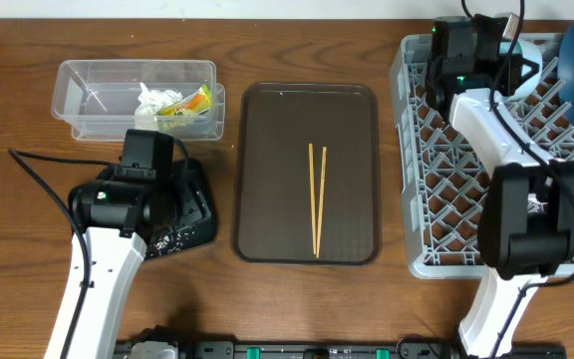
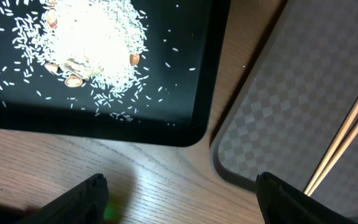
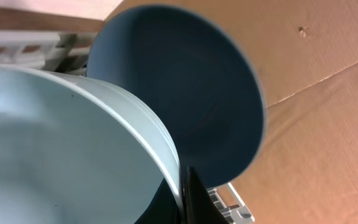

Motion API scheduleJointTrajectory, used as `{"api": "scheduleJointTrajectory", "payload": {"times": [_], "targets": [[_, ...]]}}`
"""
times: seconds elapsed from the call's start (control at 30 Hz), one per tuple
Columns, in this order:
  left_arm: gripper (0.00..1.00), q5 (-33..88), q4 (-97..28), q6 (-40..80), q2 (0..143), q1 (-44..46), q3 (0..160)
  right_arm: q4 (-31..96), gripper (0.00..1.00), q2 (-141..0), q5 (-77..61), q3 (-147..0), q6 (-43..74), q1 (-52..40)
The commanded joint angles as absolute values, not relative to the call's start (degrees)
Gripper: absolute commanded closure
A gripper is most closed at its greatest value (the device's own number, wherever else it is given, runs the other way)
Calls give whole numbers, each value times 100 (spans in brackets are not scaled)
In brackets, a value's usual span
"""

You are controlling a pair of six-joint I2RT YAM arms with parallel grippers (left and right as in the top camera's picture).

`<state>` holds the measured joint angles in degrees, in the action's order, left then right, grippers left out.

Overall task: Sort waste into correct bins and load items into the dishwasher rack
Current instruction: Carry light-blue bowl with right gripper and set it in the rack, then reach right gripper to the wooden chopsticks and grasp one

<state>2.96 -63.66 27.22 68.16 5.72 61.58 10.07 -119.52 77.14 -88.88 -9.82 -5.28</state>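
With your left gripper spread by a corner of the flat black rectangular tray and your right gripper pinching the rim of the small white bowl at the light-grey plastic rack, take the two thin wooden chopsticks on the brown serving tray mid-length, since they look light, stiff and roll-prone.

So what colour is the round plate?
The plate is blue, clearest in the right wrist view.

Left arm's jaws stand wide apart; right arm's jaws closed.
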Motion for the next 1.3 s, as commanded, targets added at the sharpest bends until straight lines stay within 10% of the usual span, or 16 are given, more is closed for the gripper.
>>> {"api": "scheduleJointTrajectory", "payload": {"times": [0.0, 0.63, 1.03, 1.27], "targets": [[21, 209, -6381, 2777, 6838, 541, 6211, 764, 99, -12145, 8082, -8934, -1509, -440], [21, 211, -6292, 2777, 6838, 541, 6211, 1024, 98, -12256, 7601, -8912, -1476, -729], [21, 211, -6294, 2775, 6838, 541, 6211, 2803, 44, -12248, 6469, -8912, 99, -1308], [21, 211, -6294, 2775, 6838, 541, 6211, 3413, 31, -11730, 5332, -8914, 126, -1339]]}}
